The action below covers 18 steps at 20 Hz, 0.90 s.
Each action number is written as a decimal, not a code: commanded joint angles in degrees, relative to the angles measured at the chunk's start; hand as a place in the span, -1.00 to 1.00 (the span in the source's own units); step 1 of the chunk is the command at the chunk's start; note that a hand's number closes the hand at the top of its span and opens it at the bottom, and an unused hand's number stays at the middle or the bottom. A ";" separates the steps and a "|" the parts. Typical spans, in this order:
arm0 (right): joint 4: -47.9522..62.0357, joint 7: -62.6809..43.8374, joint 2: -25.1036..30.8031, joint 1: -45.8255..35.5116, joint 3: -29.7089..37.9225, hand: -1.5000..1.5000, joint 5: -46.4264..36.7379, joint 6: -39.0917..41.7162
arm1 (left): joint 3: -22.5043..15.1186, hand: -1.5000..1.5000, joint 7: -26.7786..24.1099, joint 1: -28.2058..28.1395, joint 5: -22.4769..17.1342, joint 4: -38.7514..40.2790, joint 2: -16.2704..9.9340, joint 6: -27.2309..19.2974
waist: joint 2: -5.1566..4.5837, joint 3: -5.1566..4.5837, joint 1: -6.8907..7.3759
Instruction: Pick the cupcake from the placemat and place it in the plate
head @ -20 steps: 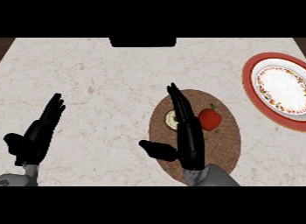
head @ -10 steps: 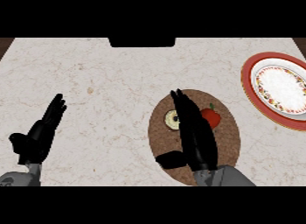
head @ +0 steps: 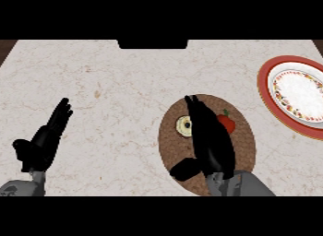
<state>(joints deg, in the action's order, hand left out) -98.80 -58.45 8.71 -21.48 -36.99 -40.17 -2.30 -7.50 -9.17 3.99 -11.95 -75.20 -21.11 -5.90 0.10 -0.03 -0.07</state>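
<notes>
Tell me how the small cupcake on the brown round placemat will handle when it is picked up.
The small cupcake looks light and probably soft, so curling fingers might squash it. It seems short and wide, so it is unlikely to tip. The red pepper beside the right hand is separate from it.

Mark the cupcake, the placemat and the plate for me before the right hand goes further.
cupcake (head: 184, 125): head view, on its pale top showing left of the right hand.
placemat (head: 174, 159): head view, on bare brown mat at its left side.
plate (head: 268, 90): head view, on its red rim, left edge.
</notes>
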 commanded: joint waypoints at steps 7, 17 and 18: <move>9.86 0.03 -4.51 -0.67 2.43 -1.00 -2.05 6.73 | 2.93 0.00 -1.81 1.08 1.45 2.81 1.19 2.65 | -0.14 0.02 0.21; 18.13 7.24 -4.75 -2.31 10.65 -1.00 -5.12 10.39 | 4.14 0.00 0.15 -3.13 3.97 -2.62 3.95 3.63 | -0.08 0.03 0.36; 21.39 8.51 -5.52 -3.11 11.71 -1.00 -5.69 8.52 | 4.12 0.00 5.14 -4.67 3.65 -9.06 2.05 3.72 | -0.06 0.05 0.57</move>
<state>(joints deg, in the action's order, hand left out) -82.39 -52.44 3.60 -23.43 -27.97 -44.38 6.30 -3.44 -7.53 2.47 -8.65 -77.78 -18.72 -2.42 0.01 0.00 0.29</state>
